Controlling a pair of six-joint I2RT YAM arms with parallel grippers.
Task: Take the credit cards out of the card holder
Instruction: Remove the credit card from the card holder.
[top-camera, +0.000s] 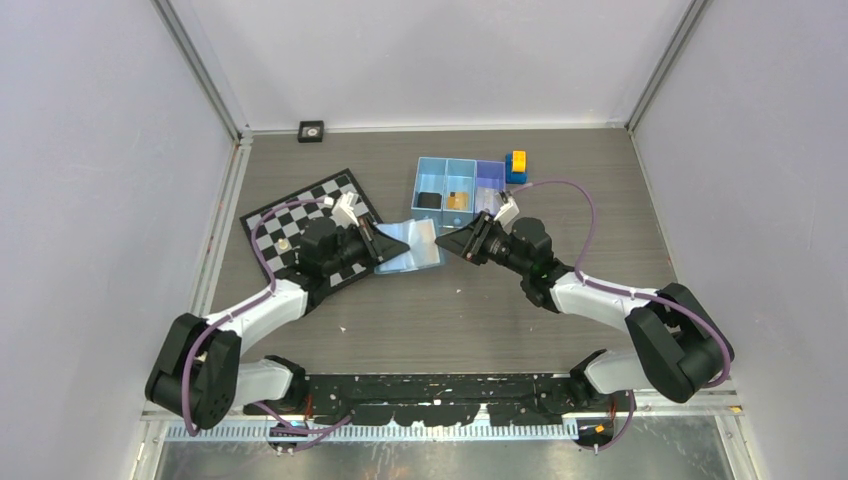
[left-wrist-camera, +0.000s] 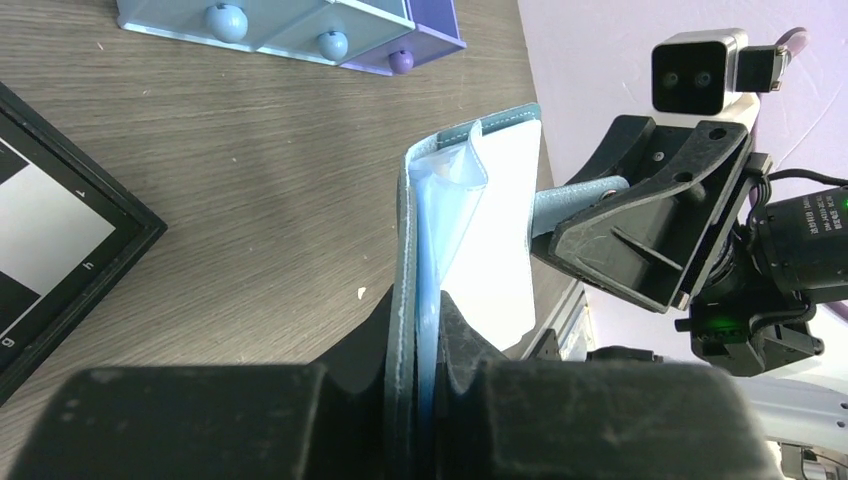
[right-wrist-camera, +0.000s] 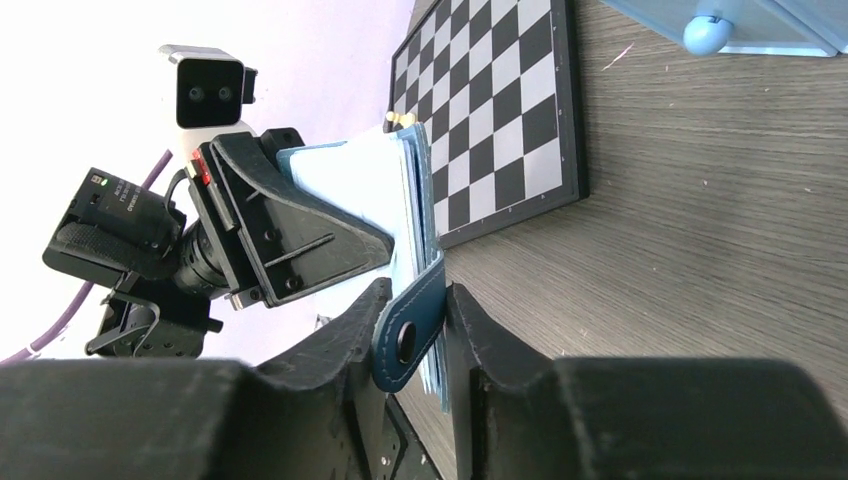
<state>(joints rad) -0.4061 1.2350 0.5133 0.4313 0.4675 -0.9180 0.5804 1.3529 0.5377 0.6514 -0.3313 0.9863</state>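
The card holder (top-camera: 412, 243) hangs spread open between both grippers, its pale blue inside facing up. My left gripper (top-camera: 378, 250) is shut on its left edge; the left wrist view shows the dark cover and pale lining (left-wrist-camera: 440, 200) pinched between the fingers. My right gripper (top-camera: 445, 243) stands partly open at the other end. The dark blue snap strap (right-wrist-camera: 410, 330) lies slanted in the gap and leans on one finger. A tan-brown credit card (top-camera: 457, 200) lies in the middle compartment of the blue tray (top-camera: 432, 165). I see a whitish card showing in the holder's right-hand pocket.
A black-and-white chessboard (top-camera: 290, 225) lies under the left arm, with a small pale piece on it. Yellow and blue blocks (top-camera: 517, 166) stand at the tray's right end. A black square thing lies in the tray's left compartment. A small black fitting sits by the back wall.
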